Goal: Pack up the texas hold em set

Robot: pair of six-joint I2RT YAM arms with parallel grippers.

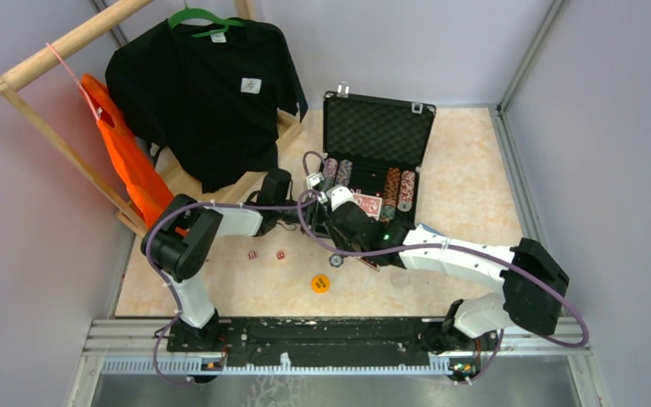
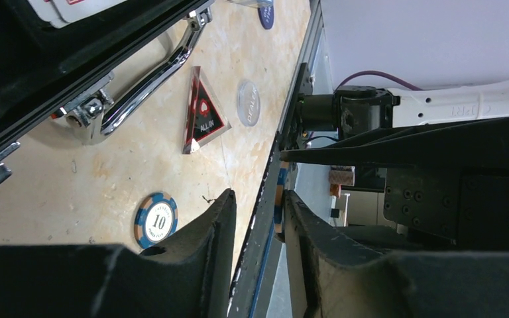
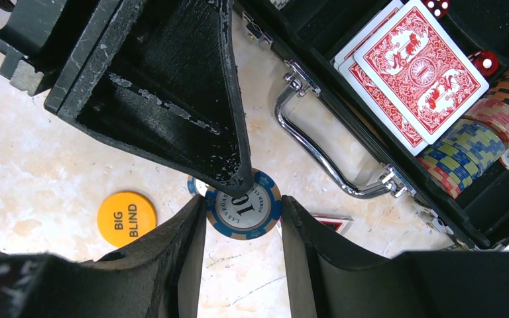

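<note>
The black case (image 1: 332, 127) stands open, with striped chips (image 1: 396, 188) and red-backed cards (image 3: 417, 66) inside. In the right wrist view my right gripper (image 3: 243, 202) is shut on the rim of a blue "10" chip (image 3: 252, 215), held above the table. My left gripper (image 2: 260, 195) straddles that same chip (image 2: 278, 199), seen edge-on. The chip lies against one finger and a gap separates it from the other. A left fingertip (image 3: 237, 179) covers the chip's top. A second blue chip (image 2: 156, 220) lies flat on the table.
On the table lie two red dice (image 1: 253, 253), an orange BIG BLIND token (image 3: 126, 218), a triangular ALL IN token (image 2: 202, 112) and a clear DEALER token (image 2: 248, 103). The case's chrome handle (image 3: 325, 152) juts toward me. A black T-shirt (image 1: 208, 93) and orange bag (image 1: 131, 161) hang back left.
</note>
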